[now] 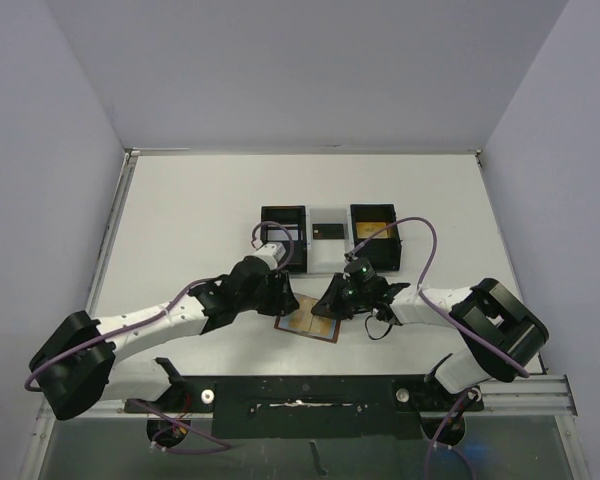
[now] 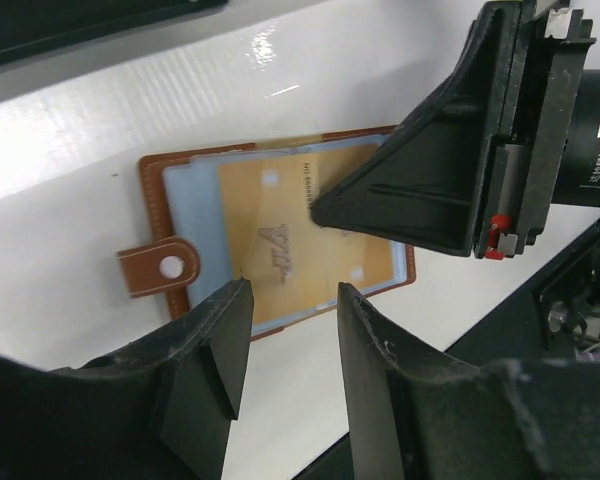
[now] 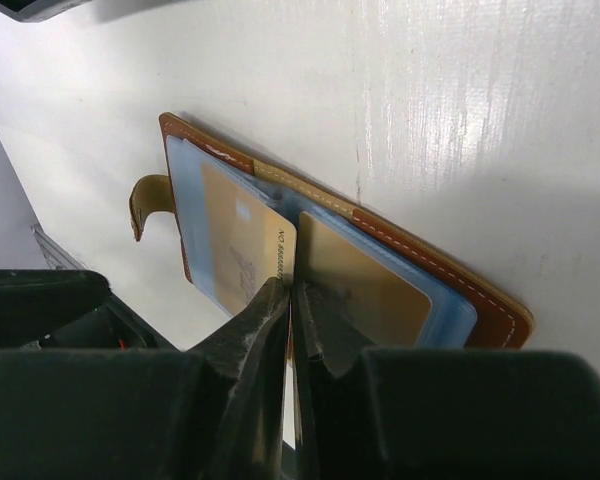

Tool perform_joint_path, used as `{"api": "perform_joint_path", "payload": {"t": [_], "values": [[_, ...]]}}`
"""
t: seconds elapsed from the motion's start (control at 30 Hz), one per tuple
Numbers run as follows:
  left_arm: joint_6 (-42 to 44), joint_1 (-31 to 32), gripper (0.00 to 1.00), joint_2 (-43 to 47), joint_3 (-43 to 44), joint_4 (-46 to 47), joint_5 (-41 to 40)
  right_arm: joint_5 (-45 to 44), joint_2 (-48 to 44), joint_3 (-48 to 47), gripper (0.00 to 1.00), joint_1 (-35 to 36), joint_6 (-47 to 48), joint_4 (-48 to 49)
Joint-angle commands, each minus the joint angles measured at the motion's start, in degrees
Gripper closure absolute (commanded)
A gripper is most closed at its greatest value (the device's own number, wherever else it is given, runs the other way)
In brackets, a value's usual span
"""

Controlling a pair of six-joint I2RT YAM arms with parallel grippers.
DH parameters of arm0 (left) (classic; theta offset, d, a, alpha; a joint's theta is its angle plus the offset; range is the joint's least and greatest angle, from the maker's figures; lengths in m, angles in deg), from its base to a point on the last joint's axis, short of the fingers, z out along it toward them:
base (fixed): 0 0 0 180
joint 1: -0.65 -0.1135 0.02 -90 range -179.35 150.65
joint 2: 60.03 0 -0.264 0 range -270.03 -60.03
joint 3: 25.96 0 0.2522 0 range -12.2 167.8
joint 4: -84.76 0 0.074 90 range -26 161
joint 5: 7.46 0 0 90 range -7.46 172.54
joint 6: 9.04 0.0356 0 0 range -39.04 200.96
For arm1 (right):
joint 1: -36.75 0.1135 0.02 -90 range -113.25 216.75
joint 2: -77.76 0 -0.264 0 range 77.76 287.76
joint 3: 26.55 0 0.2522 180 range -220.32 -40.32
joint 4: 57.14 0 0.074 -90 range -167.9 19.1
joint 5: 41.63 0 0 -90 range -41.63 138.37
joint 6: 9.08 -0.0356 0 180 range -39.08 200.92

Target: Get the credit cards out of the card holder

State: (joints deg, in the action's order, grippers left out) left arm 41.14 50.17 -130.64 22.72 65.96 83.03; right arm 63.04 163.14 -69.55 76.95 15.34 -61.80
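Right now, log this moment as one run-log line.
card holder: open flat | credit cards: in holder | left end effector: open, empty | right end effector: shut, tips at card edge

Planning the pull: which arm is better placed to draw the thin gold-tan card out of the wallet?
Right, probably: the left fingers, open, frame the gold-tan card's near edge, while the right fingers, shut, appear to pinch the card's inner edge.

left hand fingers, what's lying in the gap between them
Left wrist view: the gap of the open left hand shows the card holder's near edge with a gold credit card in it, then bare white table.
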Motion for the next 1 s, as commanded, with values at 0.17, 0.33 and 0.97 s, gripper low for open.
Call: {"api": "perform_joint_path", "payload": {"t": [0.17,0.33,0.97], "values": [[-1.92,0.61,0.73,-8.96,0.14,6.99,-0.23,-0.56,-0.85,-1.7,0.93,-0.08,2.04,-2.07],[0.45,0.67,0.78,-10.57,0.32,3.82,-4.53,-0.73,-1.81,-1.62,0.93,-0.03,1.8,-1.72],[-1.83,0.65,0.9,-12.53,-4.07,4.16,-2.45,1.97,1.31,4.51,0.81,1.09,-5.61,14.54]]}}
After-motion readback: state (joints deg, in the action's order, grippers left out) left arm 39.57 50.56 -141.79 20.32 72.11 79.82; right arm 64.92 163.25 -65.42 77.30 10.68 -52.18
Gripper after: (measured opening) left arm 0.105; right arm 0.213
